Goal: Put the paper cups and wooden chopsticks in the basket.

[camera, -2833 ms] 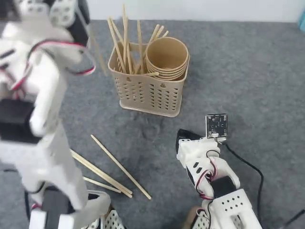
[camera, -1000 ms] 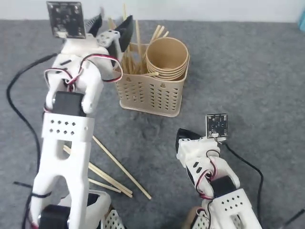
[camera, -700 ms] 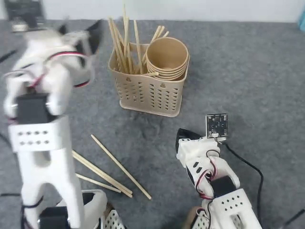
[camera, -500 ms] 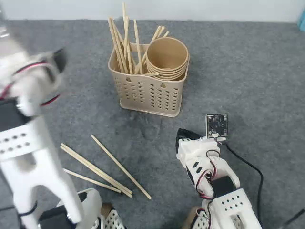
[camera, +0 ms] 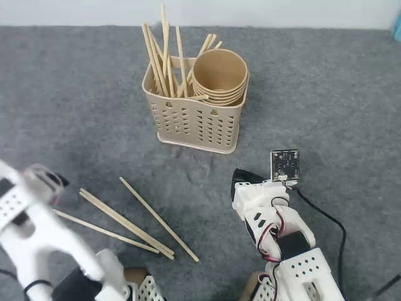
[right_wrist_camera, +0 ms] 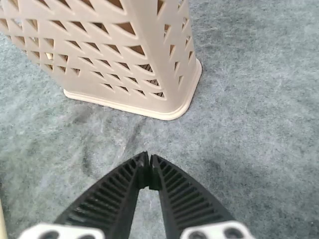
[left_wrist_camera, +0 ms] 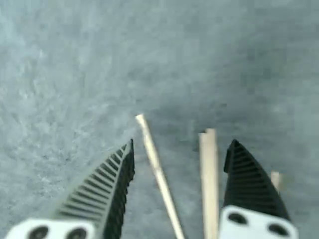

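Observation:
A beige perforated basket (camera: pixel 197 122) stands at the back middle of the grey carpet. It holds a stack of paper cups (camera: pixel 219 75) and several upright wooden chopsticks (camera: pixel 164 53). More loose chopsticks (camera: pixel 128 224) lie flat at the front left. My left gripper (camera: pixel 55 183) hovers over their far ends. In the left wrist view the left gripper (left_wrist_camera: pixel 182 143) is open, with three chopstick ends (left_wrist_camera: pixel 155 164) between its fingers and nothing held. My right gripper (right_wrist_camera: pixel 148 158) is shut and empty, low over the carpet in front of the basket (right_wrist_camera: pixel 114 50).
Grey carpet covers the whole table. The right arm's body (camera: pixel 282 244) fills the front right corner. Open carpet lies to the left and right of the basket.
The left arm has swung from above the basket down to the front left, over the loose chopsticks. The right arm has not moved.

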Action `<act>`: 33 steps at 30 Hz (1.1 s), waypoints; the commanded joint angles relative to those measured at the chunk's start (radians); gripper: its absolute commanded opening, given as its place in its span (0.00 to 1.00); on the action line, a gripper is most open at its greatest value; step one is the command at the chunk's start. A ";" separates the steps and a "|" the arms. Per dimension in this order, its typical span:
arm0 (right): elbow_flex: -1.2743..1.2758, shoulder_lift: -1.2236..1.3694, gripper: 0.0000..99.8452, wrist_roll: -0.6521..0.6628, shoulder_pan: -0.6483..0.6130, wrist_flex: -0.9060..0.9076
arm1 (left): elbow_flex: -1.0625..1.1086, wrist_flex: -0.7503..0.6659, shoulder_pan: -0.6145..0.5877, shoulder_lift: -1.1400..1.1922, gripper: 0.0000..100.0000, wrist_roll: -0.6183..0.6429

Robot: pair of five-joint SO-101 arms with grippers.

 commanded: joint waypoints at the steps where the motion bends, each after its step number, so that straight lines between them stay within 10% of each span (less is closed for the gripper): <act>1: 0.018 -0.016 0.01 -0.003 0.013 -0.021 | 0.140 -0.104 -0.041 -0.002 0.28 -0.051; 11: 0.018 -0.019 0.01 -0.003 0.015 -0.015 | 0.363 -0.381 -0.041 0.003 0.28 -0.031; 20: 0.018 -0.019 0.01 -0.003 0.015 -0.015 | 0.372 -0.399 -0.006 0.003 0.03 -0.029; 33: 0.018 -0.016 0.01 -0.003 0.016 -0.015 | 0.348 -0.393 0.018 -0.008 0.01 -0.028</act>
